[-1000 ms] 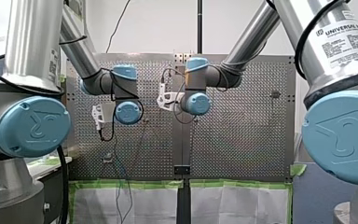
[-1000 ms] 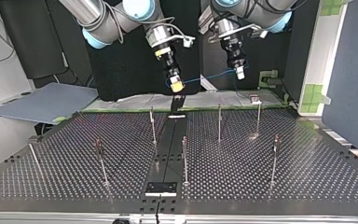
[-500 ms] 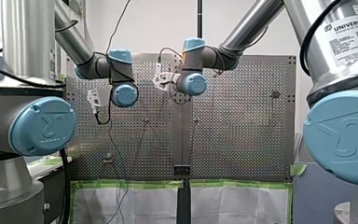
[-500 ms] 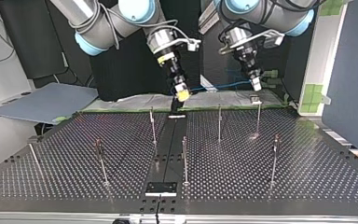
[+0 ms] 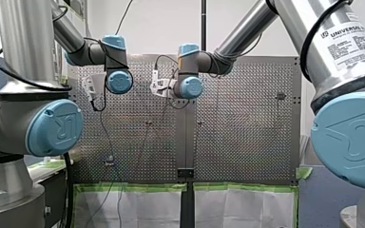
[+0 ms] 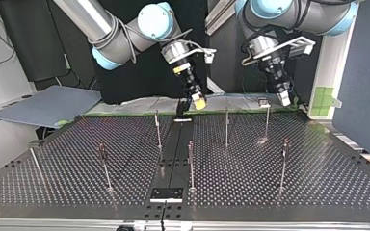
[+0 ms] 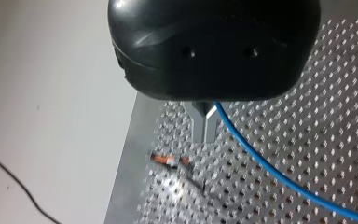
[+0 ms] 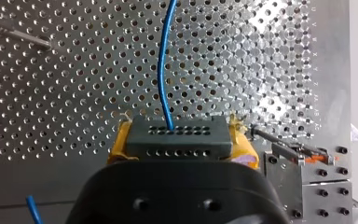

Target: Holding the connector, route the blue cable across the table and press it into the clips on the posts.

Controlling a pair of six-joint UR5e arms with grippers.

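Several posts (image 6: 191, 163) stand upright on the table (image 6: 289, 192), spread in the top view from its near edge back toward the far one. Both grippers hang tips-down at that far edge. My right gripper (image 6: 198, 102), with its yellow tip, is near the middle. My left gripper (image 6: 284, 98) is at the view's right, just beside the clip (image 6: 263, 102) that tops the far right post.

In the right wrist view the right gripper is clamped on the connector (image 8: 177, 140). This dark block sits crosswise between the yellow pads (image 8: 119, 148), with one pad against each end. The cable (image 8: 164, 70) leaves the middle of the connector's face and runs ahead of the gripper over the table in a slight curve. Another short piece of blue shows low beside the gripper's body. On the other side of the gripper, near the table's edge, is a metal block carrying an orange part and a thin rod.

In the left wrist view the left gripper's metal fingers (image 7: 199, 123) are drawn together. The cable comes out at their root, seemingly caught between them, and slants away to one side over the table. Just ahead of the fingertips a post ends in a clip with an orange part, apart from the cable. In the top view the cable is too faint to trace.
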